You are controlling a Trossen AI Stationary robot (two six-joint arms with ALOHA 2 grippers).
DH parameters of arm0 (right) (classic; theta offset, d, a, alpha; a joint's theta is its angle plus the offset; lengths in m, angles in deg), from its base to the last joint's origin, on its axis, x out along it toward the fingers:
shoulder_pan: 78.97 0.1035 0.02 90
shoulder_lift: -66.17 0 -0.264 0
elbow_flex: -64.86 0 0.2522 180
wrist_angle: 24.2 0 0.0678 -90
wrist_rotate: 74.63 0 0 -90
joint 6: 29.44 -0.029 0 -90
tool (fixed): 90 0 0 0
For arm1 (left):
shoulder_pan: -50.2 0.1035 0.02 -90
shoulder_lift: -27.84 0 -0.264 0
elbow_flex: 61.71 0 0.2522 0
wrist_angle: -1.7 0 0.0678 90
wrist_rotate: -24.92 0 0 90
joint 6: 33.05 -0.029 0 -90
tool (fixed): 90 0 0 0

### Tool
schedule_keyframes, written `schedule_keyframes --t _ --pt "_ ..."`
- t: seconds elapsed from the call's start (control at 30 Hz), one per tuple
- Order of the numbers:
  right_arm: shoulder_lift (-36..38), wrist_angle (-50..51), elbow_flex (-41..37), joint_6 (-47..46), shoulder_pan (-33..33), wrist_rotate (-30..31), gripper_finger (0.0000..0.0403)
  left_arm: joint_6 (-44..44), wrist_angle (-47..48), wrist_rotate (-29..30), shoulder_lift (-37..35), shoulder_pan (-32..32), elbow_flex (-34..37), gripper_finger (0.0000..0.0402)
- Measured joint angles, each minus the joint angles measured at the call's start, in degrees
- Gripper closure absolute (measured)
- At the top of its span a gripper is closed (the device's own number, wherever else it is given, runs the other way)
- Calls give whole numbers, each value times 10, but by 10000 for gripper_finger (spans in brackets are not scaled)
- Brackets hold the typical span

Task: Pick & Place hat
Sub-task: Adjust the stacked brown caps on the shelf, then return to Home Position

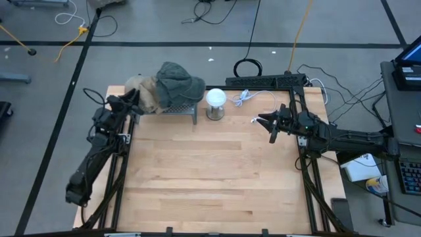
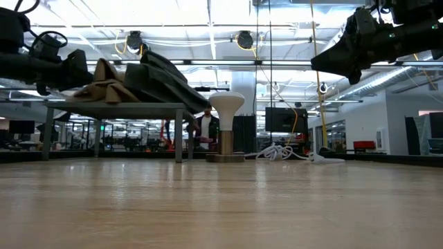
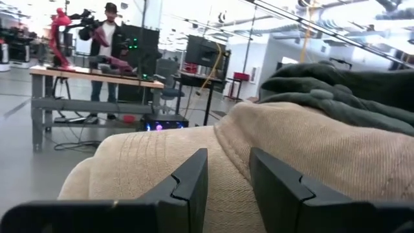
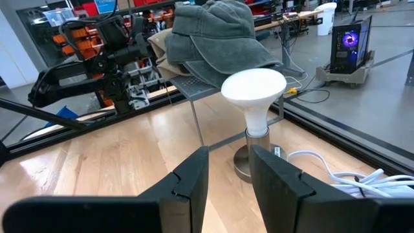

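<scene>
You'll find no readable text, label or number here; the far room's signage seems too blurred.

Around you lay a grey floor (image 1: 164, 26) crossed by dark tape lines and loose cables (image 1: 72, 33). Overhead, ceiling lights (image 2: 208, 21) glared brightly. A person (image 3: 103, 39) stood behind a workbench (image 3: 90, 81) far off.

Robot body: two dark, matte, jointed arms.
Left arm (image 1: 99, 155) and right arm (image 1: 348, 137) black throughout; each hand carries two black, angular, wedge-shaped fingers (image 4: 187, 178).
</scene>
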Motion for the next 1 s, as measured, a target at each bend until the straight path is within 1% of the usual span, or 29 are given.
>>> schedule_keyframes --t 0.13,0.33,0.47,0.53,0.6,0.73,0.87,1.0 --pt "0 2 0 0 0 0 298 -1 15 49 0 -19 0 282" --pt "0 2 0 -13 0 0 298 3 26 103 0 -21 0 282" --pt "0 3 0 -15 0 -1 298 8 3 145 0 -21 1 282" --pt "0 5 0 -15 0 -1 298 5 -17 155 0 -21 2 282" --pt "0 10 0 -15 0 -1 298 -1 -35 153 0 -21 2 282" --pt "0 23 0 -15 0 -1 298 7 -26 148 0 -21 2 282" --pt "0 23 0 -15 0 -1 298 8 -41 135 0 -21 -1 282" --pt "0 23 0 -15 0 -2 298 -16 -48 84 0 -21 -32 282"
